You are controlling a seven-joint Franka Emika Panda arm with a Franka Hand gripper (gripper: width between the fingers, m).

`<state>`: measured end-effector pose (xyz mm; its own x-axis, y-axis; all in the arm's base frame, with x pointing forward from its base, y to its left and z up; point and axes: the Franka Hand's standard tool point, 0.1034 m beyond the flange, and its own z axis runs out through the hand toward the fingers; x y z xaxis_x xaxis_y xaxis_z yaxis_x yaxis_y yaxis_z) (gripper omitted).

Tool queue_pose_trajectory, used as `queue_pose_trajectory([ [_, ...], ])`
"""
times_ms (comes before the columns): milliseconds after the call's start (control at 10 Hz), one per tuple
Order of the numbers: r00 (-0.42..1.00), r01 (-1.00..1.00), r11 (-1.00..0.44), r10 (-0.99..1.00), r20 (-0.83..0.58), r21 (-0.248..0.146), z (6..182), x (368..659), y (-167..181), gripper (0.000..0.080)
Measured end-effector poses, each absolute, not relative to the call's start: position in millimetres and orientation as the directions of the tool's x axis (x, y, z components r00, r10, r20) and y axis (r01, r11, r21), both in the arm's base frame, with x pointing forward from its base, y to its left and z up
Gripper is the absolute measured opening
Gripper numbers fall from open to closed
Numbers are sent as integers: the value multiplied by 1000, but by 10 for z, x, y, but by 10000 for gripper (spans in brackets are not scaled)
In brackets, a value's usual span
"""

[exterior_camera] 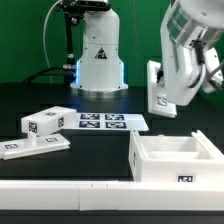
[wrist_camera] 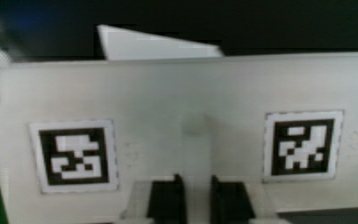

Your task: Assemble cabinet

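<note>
End effector (wrist_camera: 194, 198) pinches narrow on the raised middle handle of a tagged cabinet panel (wrist_camera: 185, 110), holding it upright and clear of the bench (exterior_camera: 100, 150). Likely it's lining up for the open cabinet body (exterior_camera: 175, 158) resting nearby, with loose panels (exterior_camera: 45, 122) well apart.

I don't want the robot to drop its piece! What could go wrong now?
1. The gripper pinches the white panel by just its raised middle handle, up off the table. The panel might slip or tilt.
2. The open cabinet box sits nearby. If the panel comes in crooked, it could bump the box's wall instead of fitting, and maybe push the box.
</note>
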<state>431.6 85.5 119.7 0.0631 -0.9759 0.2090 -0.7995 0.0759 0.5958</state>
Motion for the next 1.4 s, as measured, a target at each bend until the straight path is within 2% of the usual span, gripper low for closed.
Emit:
queue_pose_trajectory([
  [100, 62, -802, 71, -978, 201, 594, 1241, 4289, 839, 59],
  [200, 67, -803, 67, -977, 201, 592, 1205, 4256, 859, 59],
  [300, 69, -835, 53, -977, 201, 548, 1149, 4300, 935, 59],
  [500, 75, -907, -3, -985, 155, 421, 1128, 4333, 1042, 59],
  [600, 77, -928, -19, -987, 143, 373, 1111, 4336, 1084, 59],
  [700, 100, -931, -37, -982, 158, 362, 1103, 4356, 1149, 59],
  [900, 120, -966, -88, -985, 122, 241, 1131, 4510, 1254, 59],
  [1100, 127, -980, -109, -986, 104, 167, 1084, 4502, 1306, 59],
  [1200, 133, -978, -113, -986, 104, 174, 1070, 4496, 1296, 59],
  [1300, 136, -981, -118, -984, 116, 157, 1015, 4577, 1215, 59],
  [1400, 190, -973, -169, -974, 125, 159, 977, 4664, 1099, 59],
])
